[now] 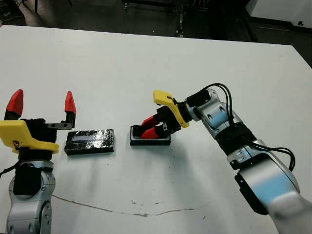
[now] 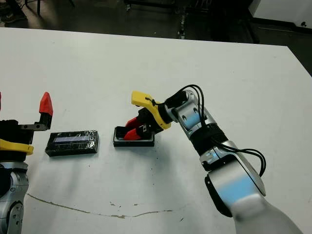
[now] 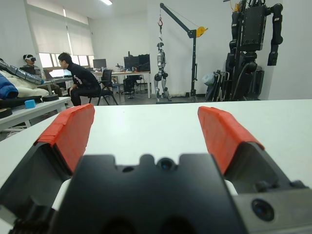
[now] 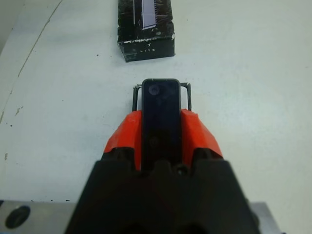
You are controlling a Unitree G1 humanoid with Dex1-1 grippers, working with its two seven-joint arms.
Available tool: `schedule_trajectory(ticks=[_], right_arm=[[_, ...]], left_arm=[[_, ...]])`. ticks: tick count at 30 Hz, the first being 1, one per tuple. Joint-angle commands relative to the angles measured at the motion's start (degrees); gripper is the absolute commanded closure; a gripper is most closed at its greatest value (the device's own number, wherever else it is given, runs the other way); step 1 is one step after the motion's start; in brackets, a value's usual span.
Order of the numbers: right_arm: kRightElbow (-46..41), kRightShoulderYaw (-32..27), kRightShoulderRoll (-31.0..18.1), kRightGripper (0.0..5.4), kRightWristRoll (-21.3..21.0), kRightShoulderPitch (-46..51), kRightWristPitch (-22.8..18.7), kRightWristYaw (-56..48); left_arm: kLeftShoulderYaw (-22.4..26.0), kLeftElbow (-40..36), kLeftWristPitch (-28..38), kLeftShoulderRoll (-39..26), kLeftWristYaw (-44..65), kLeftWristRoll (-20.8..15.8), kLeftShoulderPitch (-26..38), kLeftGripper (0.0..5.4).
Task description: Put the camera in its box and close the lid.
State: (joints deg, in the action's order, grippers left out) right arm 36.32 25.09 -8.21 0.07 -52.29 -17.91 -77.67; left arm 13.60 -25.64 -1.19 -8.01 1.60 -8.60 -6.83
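White table (image 1: 146, 63): right gripper (image 1: 152, 127) clamps the camera (image 4: 161, 117) lengthwise just over the box (image 1: 150, 141); lid (image 1: 89, 141) lies beside the box, nearer the open left gripper (image 1: 43, 106).

Both head views look down at the table (image 1: 146, 63); 2 wrist views face along their fingers.

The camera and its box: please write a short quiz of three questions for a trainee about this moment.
1. True or false: the lid is on the box.
2. Which gripper holds the camera? A: left gripper. B: right gripper.
3. Fill in: the left gripper's fingers are spread ____.

Key
1. False: the lid lies on the table, apart from the box, on the robot's left side.
2. B: its fingers clamp the camera above the box.
3. Open: it holds nothing.
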Motion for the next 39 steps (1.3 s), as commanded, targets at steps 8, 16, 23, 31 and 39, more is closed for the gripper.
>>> schedule_trajectory(ticks=[8,16,23,31,39], right_arm=[[-1.6,0.5,-1.9,3.74,-2.0,0.8,0.7,2.2],[-1.6,0.8,-2.2,3.27,-2.3,0.2,0.6,1.8],[0.0,1.7,-2.1,2.14,-2.8,-1.1,0.4,0.3],[2.3,1.6,-2.1,0.86,-2.6,-1.8,3.6,-2.4],[5.8,-0.4,-1.6,0.02,-1.4,-2.6,7.0,-3.5]], left_arm=[[0.5,0.3,0.0,-0.1,0.4,-0.2,-0.5,0.0],[0.5,0.2,-0.1,-0.2,0.5,0.0,-0.5,0.0],[0.5,0.2,-0.1,0.1,0.4,-0.1,-0.5,0.0],[0.3,0.0,-0.2,0.0,0.3,0.1,-0.7,0.0],[0.3,0.2,0.1,0.1,0.4,0.2,-0.7,0.0]])
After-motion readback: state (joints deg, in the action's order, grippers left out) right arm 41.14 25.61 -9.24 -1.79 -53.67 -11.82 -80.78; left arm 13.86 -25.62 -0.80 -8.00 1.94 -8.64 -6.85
